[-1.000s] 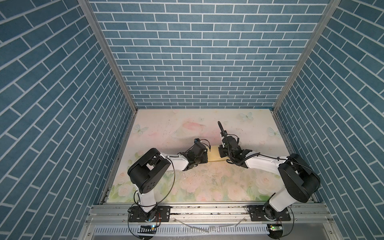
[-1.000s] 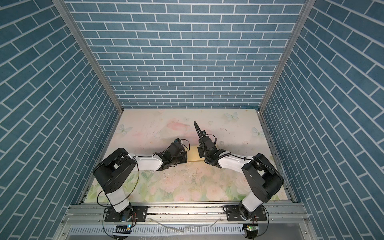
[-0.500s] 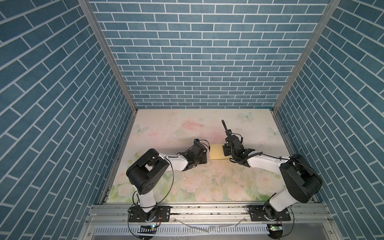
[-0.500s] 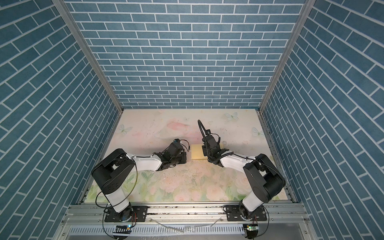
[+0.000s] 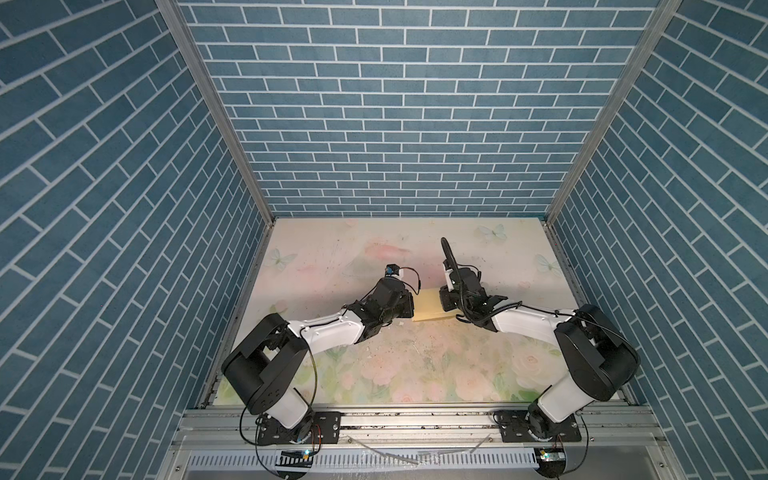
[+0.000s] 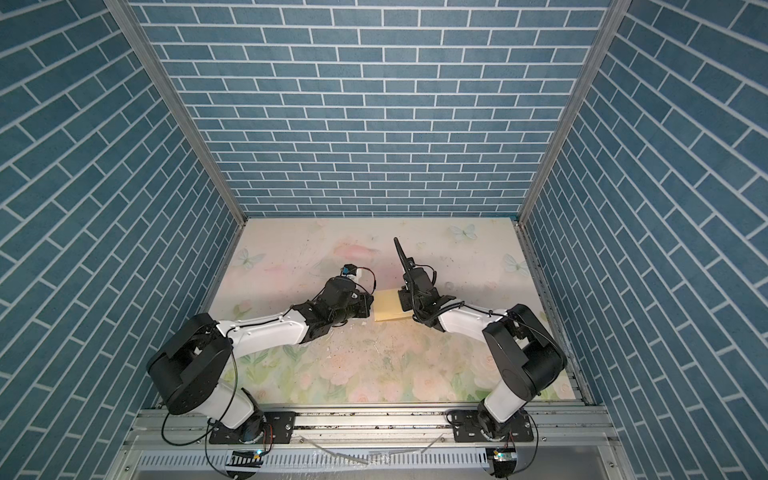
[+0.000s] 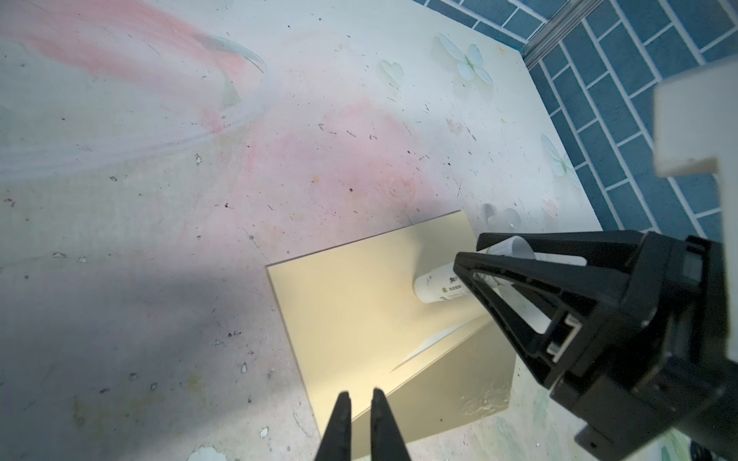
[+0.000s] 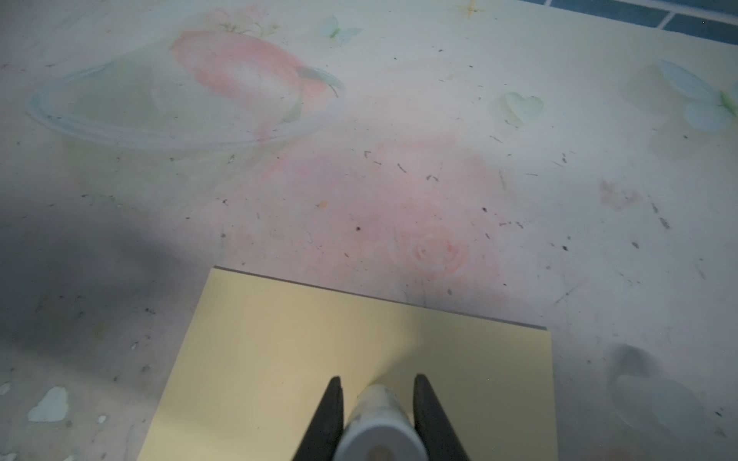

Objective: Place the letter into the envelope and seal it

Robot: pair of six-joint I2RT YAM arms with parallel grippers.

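White tube (image 7: 437, 288) (whitish piece (image 7: 506, 218) nearby) above scuffed floral tabletop (image 7: 159, 207); blue brick walls (image 5: 395, 124).

Envelope (image 8: 319, 351) partly behind white tube (image 8: 379, 433), off-frame

The right end effector (image 8: 377, 379) clamps a white tube (image 8: 377, 433) over the yellow envelope (image 8: 279, 359).

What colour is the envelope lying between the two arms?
The envelope is plain pale yellow, with no pattern; the right wrist view shows it best.
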